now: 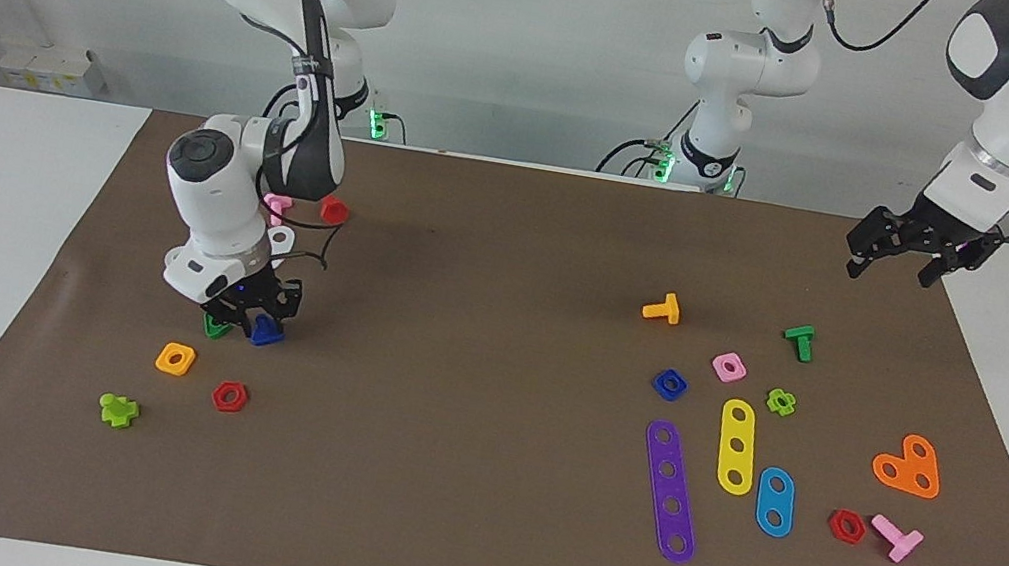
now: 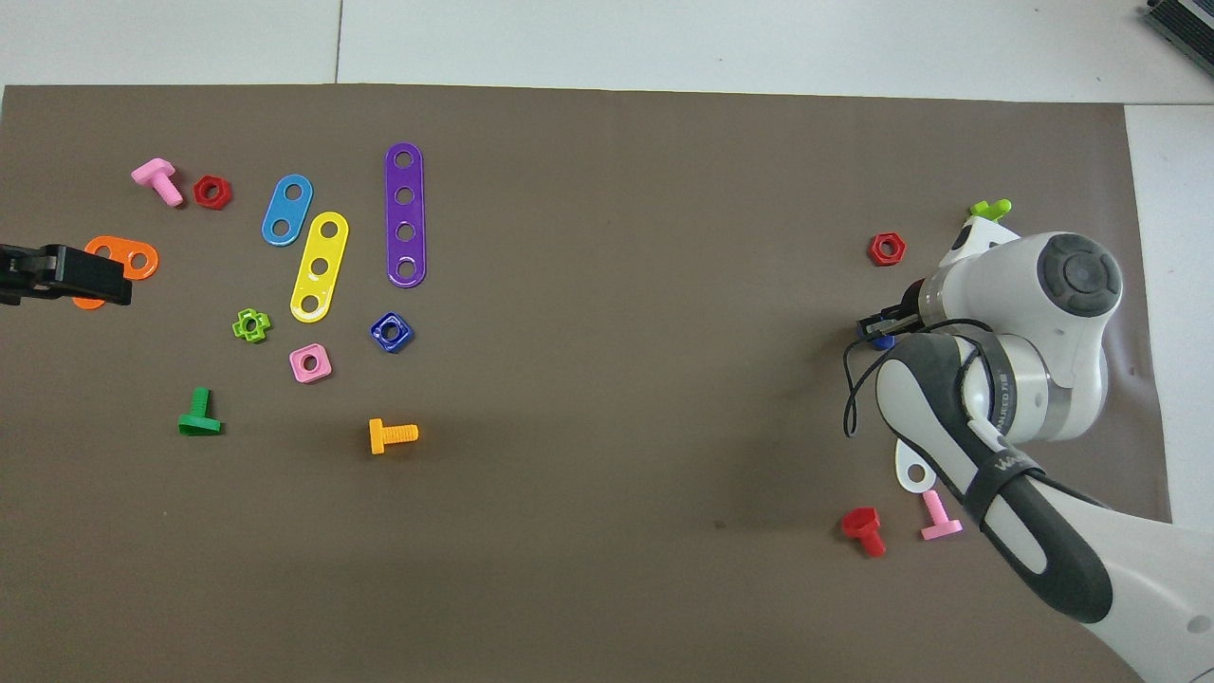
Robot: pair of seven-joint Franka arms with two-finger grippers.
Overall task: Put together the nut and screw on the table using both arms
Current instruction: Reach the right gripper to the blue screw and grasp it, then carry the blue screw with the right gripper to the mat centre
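Observation:
The dark blue screw (image 1: 266, 335) lies on the brown mat of the table (image 1: 453, 477) toward the right arm's end, right beside a green triangular nut (image 1: 213, 327). My right gripper (image 1: 253, 320) is down at the mat over the screw; in the overhead view the right gripper (image 2: 882, 327) shows only a blue edge of the screw (image 2: 876, 341) beneath it. The blue nut (image 1: 669, 383) (image 2: 391, 332) lies flat toward the left arm's end. My left gripper (image 1: 891, 273) (image 2: 66, 275) waits open and empty in the air over an orange heart plate (image 2: 133, 258).
Near the right gripper lie an orange-yellow square nut (image 1: 176, 359), a red hex nut (image 1: 229, 396), a lime piece (image 1: 119, 409), and a red bolt (image 2: 863, 529) and a pink bolt (image 2: 939, 517). Near the blue nut lie a pink nut (image 1: 729, 366), purple (image 1: 670, 492), yellow and blue strips, and orange (image 1: 662, 309) and green bolts.

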